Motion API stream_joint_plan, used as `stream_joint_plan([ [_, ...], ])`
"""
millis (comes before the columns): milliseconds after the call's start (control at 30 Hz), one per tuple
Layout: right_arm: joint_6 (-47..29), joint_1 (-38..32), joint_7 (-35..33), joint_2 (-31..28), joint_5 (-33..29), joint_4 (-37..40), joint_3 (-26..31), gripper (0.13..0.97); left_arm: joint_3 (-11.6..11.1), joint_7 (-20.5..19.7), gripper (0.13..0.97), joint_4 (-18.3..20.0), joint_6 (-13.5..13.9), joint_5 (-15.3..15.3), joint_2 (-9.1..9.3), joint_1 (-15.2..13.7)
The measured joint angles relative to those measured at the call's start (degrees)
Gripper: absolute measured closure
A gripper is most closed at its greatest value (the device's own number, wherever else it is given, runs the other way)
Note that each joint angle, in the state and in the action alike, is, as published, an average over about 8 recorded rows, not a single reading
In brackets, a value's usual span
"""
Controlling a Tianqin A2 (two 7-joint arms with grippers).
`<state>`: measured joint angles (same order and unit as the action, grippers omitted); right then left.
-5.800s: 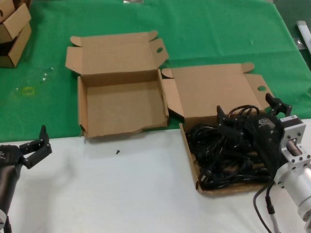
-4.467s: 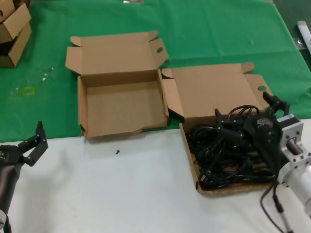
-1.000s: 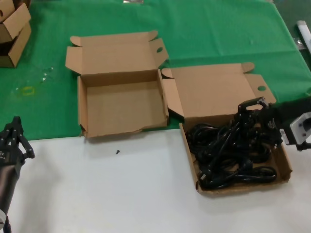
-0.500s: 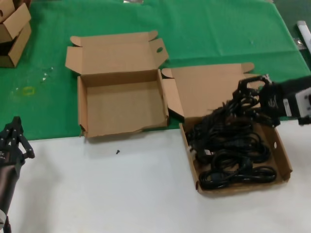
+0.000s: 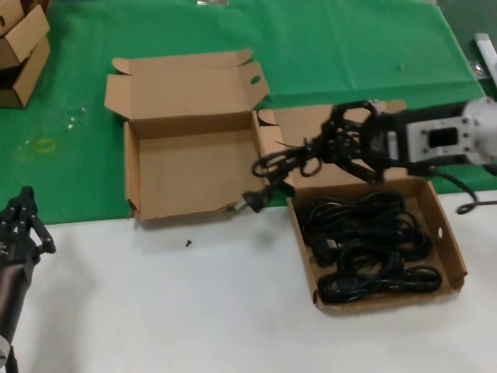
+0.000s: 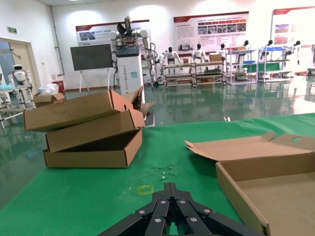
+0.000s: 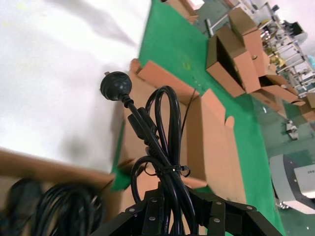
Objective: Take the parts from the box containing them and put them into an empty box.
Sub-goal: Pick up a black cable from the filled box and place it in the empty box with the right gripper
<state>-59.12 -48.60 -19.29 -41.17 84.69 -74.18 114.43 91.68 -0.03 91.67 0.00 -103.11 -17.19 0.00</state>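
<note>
Green cloth over the far half of the tabletop (image 5: pixel 194 311), white near edge; right hand (image 5: pixel 330 148) clamped on one coiled cord (image 5: pixel 276 167), hanging between empty box (image 5: pixel 194 175) and box of cords (image 5: pixel 454 260); left hand (image 5: pixel 23 221) closed, idle by near-left corner.

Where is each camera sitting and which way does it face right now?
Head view: on the robot's head, looking forward and down at the empty box, the full box, the right gripper holding a cord in the air, and the left gripper parked low.
Left wrist view: behind the left gripper, facing stacked cartons.
Right wrist view: behind the right gripper, looking along the cord.
Shared: all three views show the empty box; the head and right wrist views show the cord.
</note>
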Motion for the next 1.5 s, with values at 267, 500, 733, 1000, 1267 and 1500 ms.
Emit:
stream_joint_plan([
  [267, 4.9, -1.9, 3.5, 7.1, -3.7, 3.7, 2.6, 0.897, 0.0, 0.0, 0.955, 0.0, 0.0, 0.0, 0.00, 0.0],
  [500, 8.9, -3.4, 3.9, 12.8, -5.9, 8.1, 4.4, 0.897, 0.0, 0.0, 0.955, 0.0, 0.0, 0.0, 0.00, 0.0],
  [733, 12.6, -5.0, 1.0, 18.5, -6.7, 14.2, 5.7, 0.897, 0.0, 0.0, 0.955, 0.0, 0.0, 0.0, 0.00, 0.0],
  [1000, 16.0, -7.5, -4.8, 24.6, -6.2, 23.5, 6.5, 0.898, 0.0, 0.0, 0.955, 0.0, 0.0, 0.0, 0.00, 0.0],
  [1267, 18.5, -10.7, -13.3, 30.1, -4.0, 34.4, 5.6, 0.899, 0.0, 0.0, 0.955, 0.0, 0.0, 0.0, 0.00, 0.0],
  [1500, 20.2, -14.0, -23.2, 34.5, -1.0, 45.5, 3.2, 0.899, 0.0, 0.0, 0.955, 0.0, 0.0, 0.0, 0.00, 0.0],
])
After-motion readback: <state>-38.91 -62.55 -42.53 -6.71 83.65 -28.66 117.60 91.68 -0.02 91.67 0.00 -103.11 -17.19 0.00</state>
